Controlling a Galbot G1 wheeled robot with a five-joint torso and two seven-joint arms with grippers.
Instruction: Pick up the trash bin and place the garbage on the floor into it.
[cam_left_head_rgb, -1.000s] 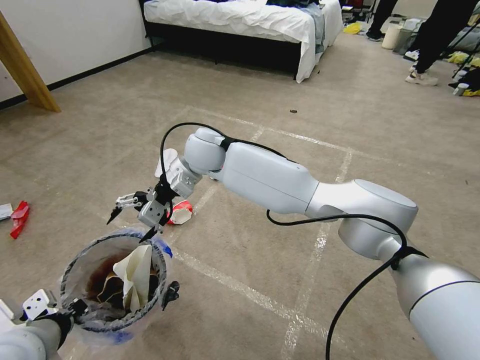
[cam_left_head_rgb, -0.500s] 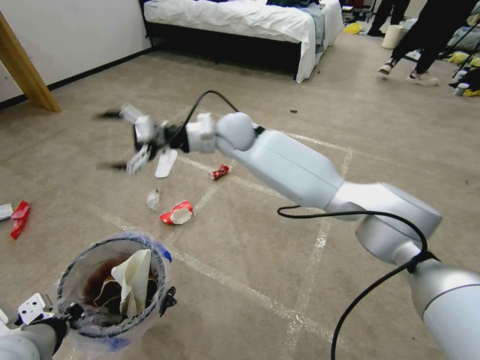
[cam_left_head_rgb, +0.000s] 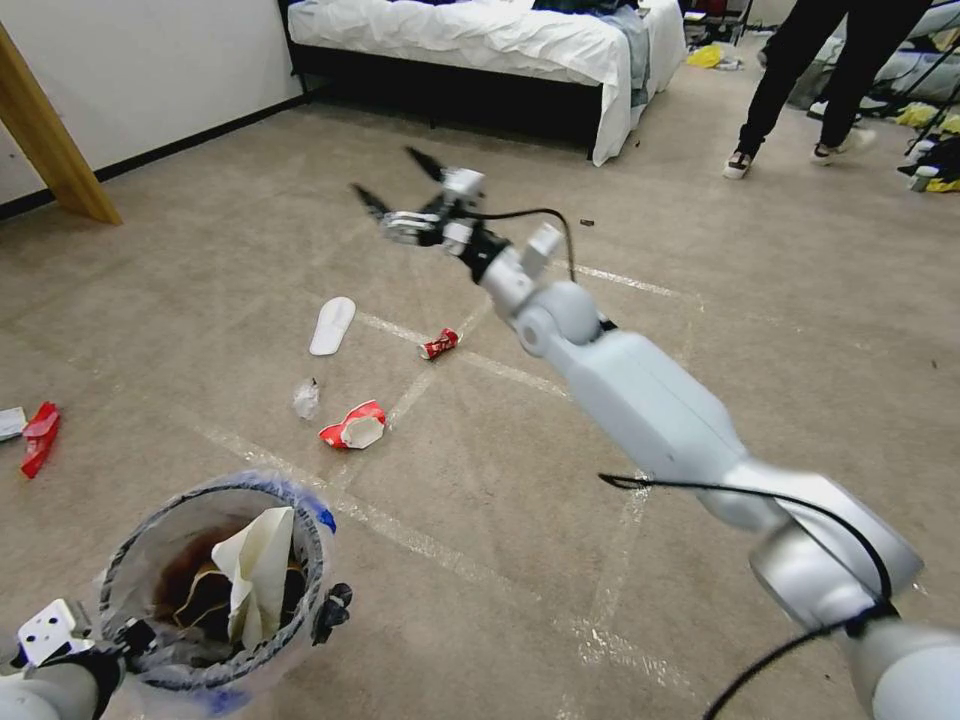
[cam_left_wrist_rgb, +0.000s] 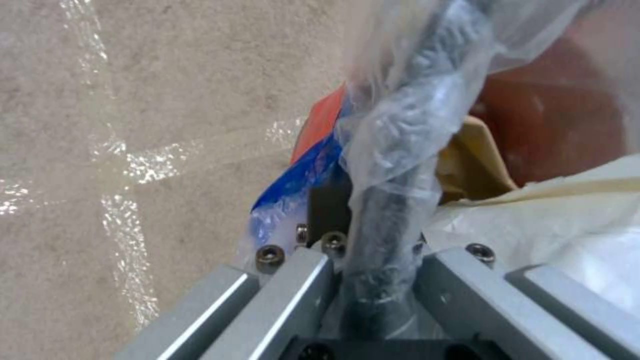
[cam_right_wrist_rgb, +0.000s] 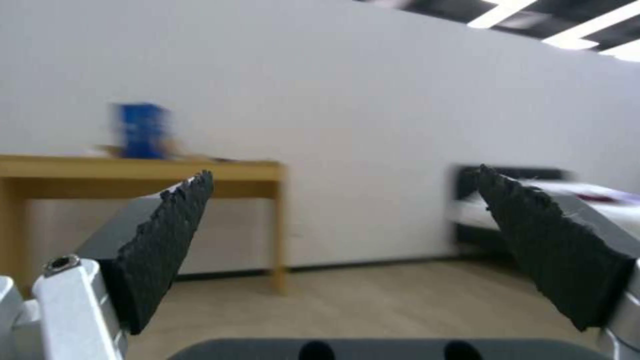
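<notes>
Low at the head view's left, the left gripper (cam_left_head_rgb: 225, 625) is clamping the bag-lined round trash bin (cam_left_head_rgb: 215, 585); the right gripper (cam_left_head_rgb: 392, 186), jaws spread and empty, is hanging beyond the crushed red-and-white paper cup (cam_left_head_rgb: 353, 426), which is lying nearer the bin on the taupe carpet floor (cam_left_head_rgb: 520, 460). In the left wrist view, the fingers (cam_left_wrist_rgb: 293, 292) are pinching the bin's rim. In the right wrist view, the pads (cam_right_wrist_rgb: 167, 240) are gaping toward a white wall (cam_right_wrist_rgb: 373, 125).

My right arm is glossy white and silver-grey, built of rounded segments, with a thin black cable looping alongside it. Its right pincer (cam_left_head_rgb: 392, 181) has a pale metal body and slim black fingers (cam_right_wrist_rgb: 167, 235) faced with jagged dark foam pads. My left pincer (cam_left_wrist_rgb: 373, 280) shows brushed aluminium blocks studded with small hex screws around a black core.
</notes>
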